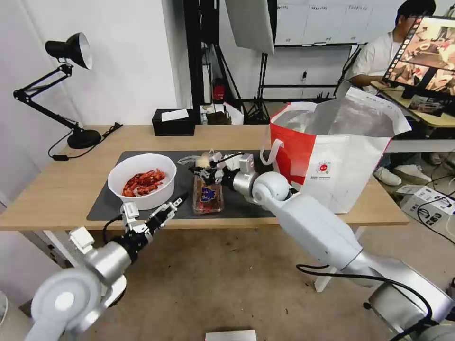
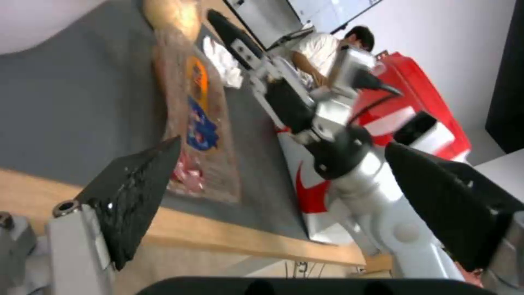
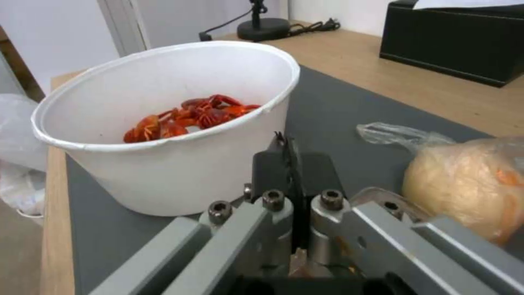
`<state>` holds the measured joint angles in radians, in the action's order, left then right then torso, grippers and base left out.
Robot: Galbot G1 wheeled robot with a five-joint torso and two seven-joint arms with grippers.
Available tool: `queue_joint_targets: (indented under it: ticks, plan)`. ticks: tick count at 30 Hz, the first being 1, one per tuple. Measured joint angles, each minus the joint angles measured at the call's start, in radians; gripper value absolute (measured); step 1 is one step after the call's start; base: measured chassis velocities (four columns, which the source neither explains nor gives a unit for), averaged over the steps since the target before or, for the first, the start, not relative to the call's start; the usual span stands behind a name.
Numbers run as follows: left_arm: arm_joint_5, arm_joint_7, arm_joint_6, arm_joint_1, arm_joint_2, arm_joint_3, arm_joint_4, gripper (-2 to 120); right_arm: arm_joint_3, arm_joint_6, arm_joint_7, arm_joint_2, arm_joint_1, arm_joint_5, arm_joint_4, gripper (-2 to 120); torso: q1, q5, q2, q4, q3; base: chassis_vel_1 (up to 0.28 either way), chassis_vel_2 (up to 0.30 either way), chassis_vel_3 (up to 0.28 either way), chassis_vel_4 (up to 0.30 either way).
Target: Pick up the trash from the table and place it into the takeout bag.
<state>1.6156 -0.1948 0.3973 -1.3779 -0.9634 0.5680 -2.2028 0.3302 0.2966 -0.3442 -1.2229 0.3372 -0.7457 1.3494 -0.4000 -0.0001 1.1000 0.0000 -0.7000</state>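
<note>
On the dark mat (image 1: 104, 201) of the table (image 1: 61, 189) stands a white bowl (image 1: 142, 182) (image 3: 163, 135) of red crayfish shells. Beside it lies a clear tray (image 1: 207, 196) (image 2: 196, 119) with scraps. A bun (image 1: 203, 162) (image 3: 464, 184) in clear plastic and a crumpled tissue (image 1: 232, 162) (image 2: 221, 57) lie behind the tray. My right gripper (image 1: 196, 170) (image 3: 284, 139) is shut, low over the tray's far end beside the bun; I see nothing held. My left gripper (image 1: 173, 206) (image 2: 281, 143) is open at the table's front edge, near the bowl. The takeout bag (image 1: 341, 156) (image 2: 415, 94) stands open at the right.
A black tissue box (image 1: 174, 122) sits at the back of the table. A black desk lamp (image 1: 71, 94) stands at the back left corner, its cable trailing on the wood. Behind the bag is a desk with a monitor (image 1: 426, 52).
</note>
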Motion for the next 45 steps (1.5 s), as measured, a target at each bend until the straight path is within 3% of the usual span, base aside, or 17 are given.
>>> queue_joint_targets:
  ticks: [7, 14, 26, 45]
  plan:
    - [0.001, 0.0, -0.003, 0.171, 0.01, -0.112, 0.145, 100, -0.012, 0.001, 0.014, 0.008, -0.001, 0.0, 0.009, 0, 0.0, 0.0, 0.0, -0.0001, 0.0, 0.0, 0.0, 0.0, 0.0]
    - [-0.008, -0.012, -0.008, 0.26, 0.022, -0.184, 0.219, 100, -0.025, 0.001, 0.021, 0.007, 0.006, -0.001, 0.016, 0, 0.0, 0.0001, 0.0, 0.0, 0.0, 0.0, 0.0, 0.0, 0.0]
    - [0.017, -0.093, 0.073, 0.334, 0.007, -0.251, 0.26, 100, -0.046, 0.0, 0.03, 0.012, 0.017, -0.002, 0.012, 0, 0.0, 0.0002, 0.0, 0.0, 0.0, 0.0, 0.0, 0.0, 0.0]
    - [0.001, -0.163, 0.09, 0.399, -0.005, -0.318, 0.324, 100, -0.058, -0.001, 0.033, 0.028, 0.038, -0.007, 0.007, 0, 0.0, 0.0002, 0.0, -0.0001, 0.0, 0.0, 0.0, 0.0, 0.0]
